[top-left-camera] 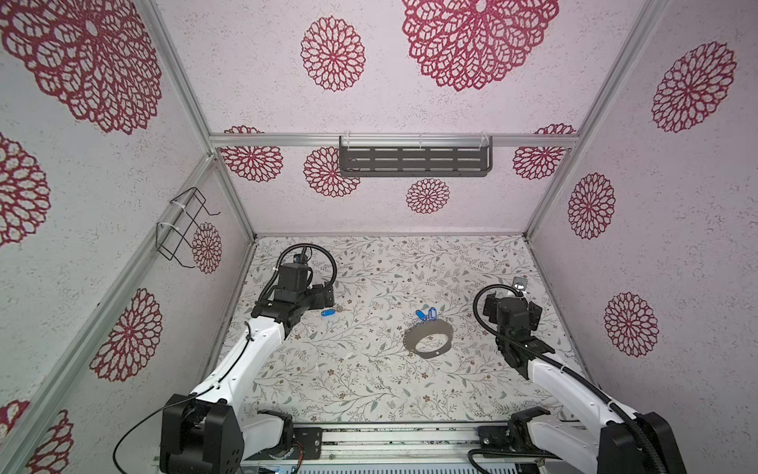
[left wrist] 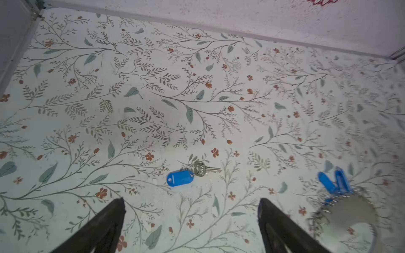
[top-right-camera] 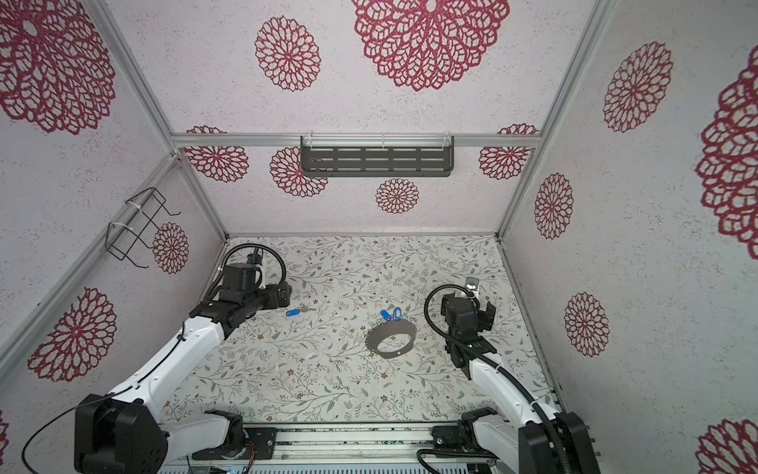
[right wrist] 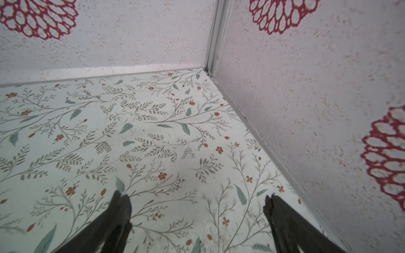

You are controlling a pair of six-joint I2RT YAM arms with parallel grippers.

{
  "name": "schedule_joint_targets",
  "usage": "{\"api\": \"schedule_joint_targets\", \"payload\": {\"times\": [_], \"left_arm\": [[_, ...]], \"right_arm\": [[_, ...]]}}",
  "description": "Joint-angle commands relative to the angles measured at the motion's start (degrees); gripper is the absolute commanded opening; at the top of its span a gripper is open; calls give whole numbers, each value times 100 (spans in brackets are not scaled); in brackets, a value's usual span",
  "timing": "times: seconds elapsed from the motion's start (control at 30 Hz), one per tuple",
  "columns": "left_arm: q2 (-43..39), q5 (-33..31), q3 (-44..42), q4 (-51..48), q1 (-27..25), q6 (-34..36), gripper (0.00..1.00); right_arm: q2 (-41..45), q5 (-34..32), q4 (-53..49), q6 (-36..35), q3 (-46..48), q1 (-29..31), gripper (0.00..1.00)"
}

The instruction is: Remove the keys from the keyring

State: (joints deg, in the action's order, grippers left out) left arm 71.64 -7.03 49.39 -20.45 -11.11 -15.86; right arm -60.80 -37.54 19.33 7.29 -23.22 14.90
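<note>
One of the keys (top-left-camera: 328, 313) (top-right-camera: 293, 312) lies loose on the floral table, a blue tag with a silver key (left wrist: 180, 177). My left gripper (left wrist: 191, 200) hovers open just short of it, with nothing between its fingers; in a top view it (top-left-camera: 326, 296) sits left of the tag. The dark grey keyring (top-left-camera: 428, 353) (top-right-camera: 389, 353) (left wrist: 350, 210) lies flat mid-table, with blue-tagged keys (top-left-camera: 426, 315) (left wrist: 335, 181) bunched at its far edge. My right gripper (right wrist: 196, 197) (top-left-camera: 512, 314) is open and empty, right of the keyring, facing the back right corner.
A black slotted shelf (top-left-camera: 415, 160) hangs on the back wall. A black wire rack (top-left-camera: 184, 225) is fixed to the left wall. The right wall (right wrist: 306, 109) and the corner post (right wrist: 215, 35) stand close ahead of the right gripper.
</note>
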Motion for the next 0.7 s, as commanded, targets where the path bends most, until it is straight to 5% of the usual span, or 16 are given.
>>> {"api": "schedule_joint_targets", "payload": {"times": [0.0,0.13,0.27,0.33,0.4,0.47,0.53,0.67], "left_arm": [[-100,-1723,-544,1426,47,1009,97],[-324,-1859,-2014,3681,354,1825,97],[171,-1355,-3062,6214,1013,1444,97],[310,-980,-3084,6508,1184,1430,97],[612,-652,-3180,7183,1575,1058,97],[1270,-211,-3357,8148,2083,479,97],[2092,22,-3527,9567,2199,497,97],[1637,101,-3085,8002,2205,408,97]], "right_arm": [[-395,580,2249,-931,782,-147,98],[-1213,855,2864,-947,832,-313,98],[-1796,1263,4315,-1277,965,-578,98],[-1890,1834,3744,-971,631,-890,98],[-2264,2347,4331,-719,745,-1153,98],[-2825,2445,5545,-643,1071,-1278,98],[-2666,2625,5217,-586,1062,-1358,98],[-2715,1962,5128,-442,964,-1292,99]]}}
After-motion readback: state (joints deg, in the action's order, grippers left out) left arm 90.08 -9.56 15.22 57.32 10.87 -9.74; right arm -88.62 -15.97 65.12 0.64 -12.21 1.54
